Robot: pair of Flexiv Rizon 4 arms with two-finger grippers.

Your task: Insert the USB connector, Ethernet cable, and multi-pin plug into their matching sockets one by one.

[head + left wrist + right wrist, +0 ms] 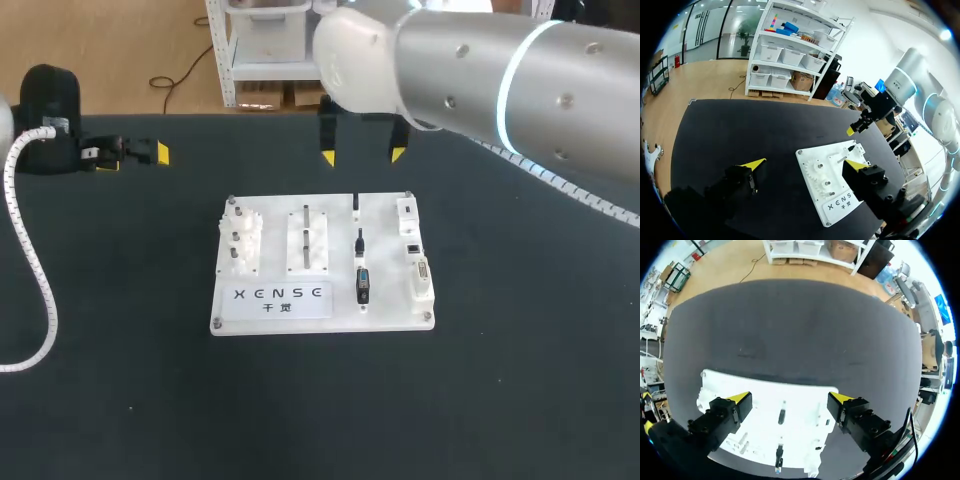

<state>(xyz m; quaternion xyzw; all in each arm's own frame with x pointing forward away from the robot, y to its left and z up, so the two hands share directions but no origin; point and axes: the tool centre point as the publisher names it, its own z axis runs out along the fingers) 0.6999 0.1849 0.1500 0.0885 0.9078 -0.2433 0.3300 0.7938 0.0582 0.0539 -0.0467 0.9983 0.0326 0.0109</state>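
Note:
A white board (322,300) lies at mid-table. Three black plugs stand in a column on it: a thin one (355,203), a middle one (359,241) and a larger one with a blue mark (363,285). The sockets sit in a white strip (415,262) along the board's right edge. My right gripper (363,156) hangs open above the board's far edge, holding nothing. In its wrist view the right gripper (790,398) spans the board (805,395), with the plugs (782,415) below. My left gripper (135,158) stays open and empty at the far left; in its own view the left gripper (805,164) faces the board (837,205).
On the board's left part stand white gears (243,240) and a slotted block (308,238). Dark table (520,380) surrounds the board on all sides. A white corrugated hose (40,290) runs down the left side.

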